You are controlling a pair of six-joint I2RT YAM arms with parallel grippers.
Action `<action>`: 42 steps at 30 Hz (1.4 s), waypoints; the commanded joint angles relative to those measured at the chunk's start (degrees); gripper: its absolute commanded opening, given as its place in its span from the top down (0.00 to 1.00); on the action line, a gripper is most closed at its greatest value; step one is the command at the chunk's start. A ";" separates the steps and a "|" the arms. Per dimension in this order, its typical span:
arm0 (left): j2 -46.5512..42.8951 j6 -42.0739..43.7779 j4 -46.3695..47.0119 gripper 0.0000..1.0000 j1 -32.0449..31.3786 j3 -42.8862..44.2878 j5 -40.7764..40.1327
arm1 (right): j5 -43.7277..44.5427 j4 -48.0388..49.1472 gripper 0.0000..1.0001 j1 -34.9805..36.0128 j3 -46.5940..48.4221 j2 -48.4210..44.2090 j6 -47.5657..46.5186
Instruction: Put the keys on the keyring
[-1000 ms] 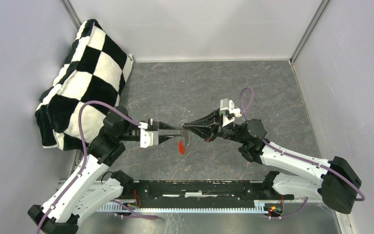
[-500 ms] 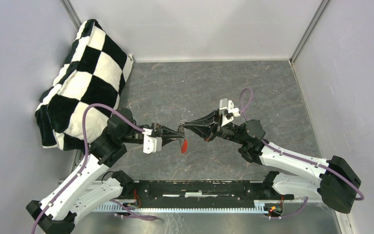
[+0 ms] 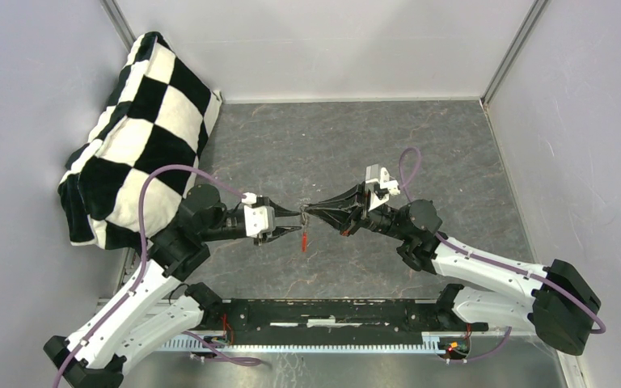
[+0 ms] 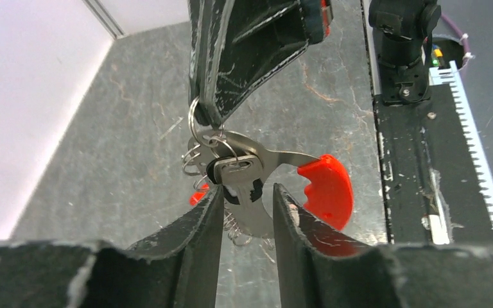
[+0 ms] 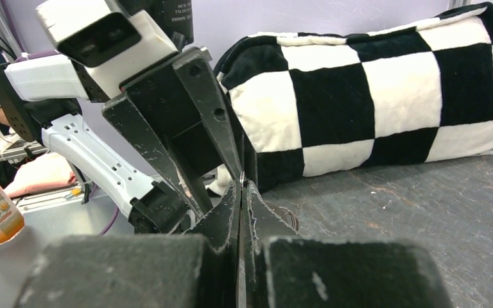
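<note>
Hanging above centre of grey marbled tabletop (image 3: 356,137): thin wire keyring w/ red curved band (image 4: 324,190), small metal key w/ black plastic head (image 4: 234,172) against its loops. Right gripper (image 3: 310,209), at bunch's 3 o'clock, clenched on keyring's wire loop. Left gripper (image 4: 246,192), at 9 o'clock, fingers apart astride metal tab; grip can't tell. Black-and-white checked fabric pillow (image 3: 141,129) at 10 o'clock.
</note>
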 commanded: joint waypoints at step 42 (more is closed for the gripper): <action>2.54 -0.53 1.33 0.71 -0.21 2.14 3.96 | -0.12 -4.29 1.00 0.02 1.81 -1.39 -4.93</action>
